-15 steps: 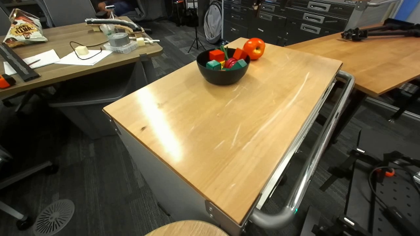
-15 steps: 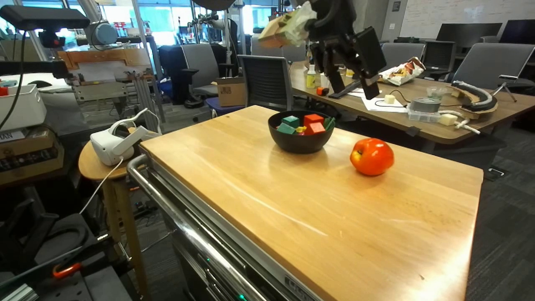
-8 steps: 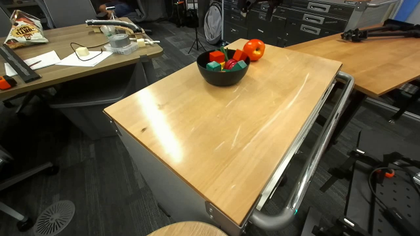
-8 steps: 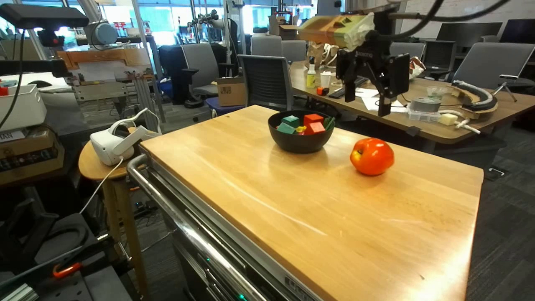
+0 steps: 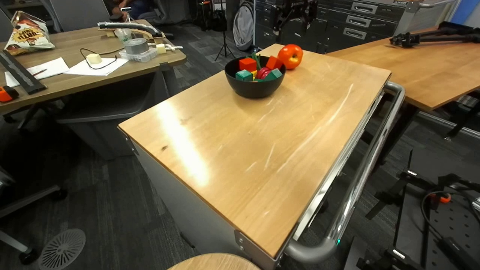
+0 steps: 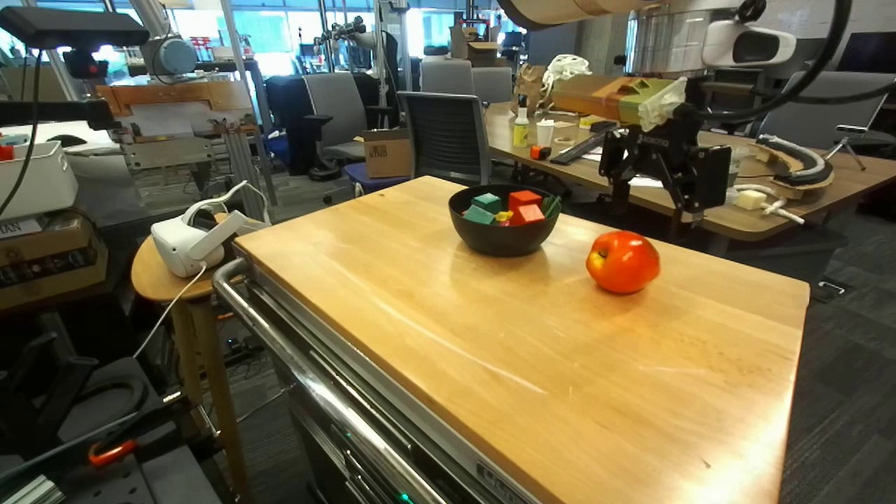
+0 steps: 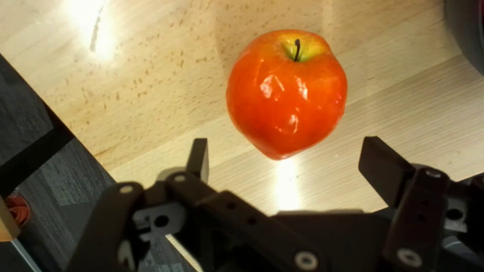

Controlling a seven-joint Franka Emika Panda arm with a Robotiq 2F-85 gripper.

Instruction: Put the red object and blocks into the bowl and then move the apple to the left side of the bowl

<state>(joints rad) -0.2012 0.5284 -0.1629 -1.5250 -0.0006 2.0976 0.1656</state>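
The black bowl point(image 5: 255, 89) point(image 6: 504, 241) stands on the wooden tabletop in both exterior views. It holds red blocks point(image 5: 247, 63) point(image 6: 525, 201), green blocks point(image 5: 244, 75) point(image 6: 488, 204), a round red object point(image 5: 263, 72) and some yellow. The large red-orange apple point(image 5: 290, 56) point(image 6: 623, 262) point(image 7: 287, 90) rests on the tabletop beside the bowl, apart from it. My gripper point(image 5: 291, 29) point(image 6: 649, 210) point(image 7: 284, 144) is open and empty, above and behind the apple in an exterior view. In the wrist view its fingers stand wide apart below the apple; the bowl's edge point(image 7: 467, 34) shows at upper right.
The wooden tabletop point(image 6: 434, 301) point(image 5: 240, 150) has a metal handle rail point(image 6: 329, 392) along one side. A desk point(image 5: 165, 60) with tape, papers and a chip bag point(image 5: 30, 33) stands nearby. A white headset point(image 6: 189, 238) lies on a stool.
My gripper has come down and, in an exterior view, moved right toward the apple; it now also shows at the top of the other exterior view. The bowl, blocks and apple have not moved.
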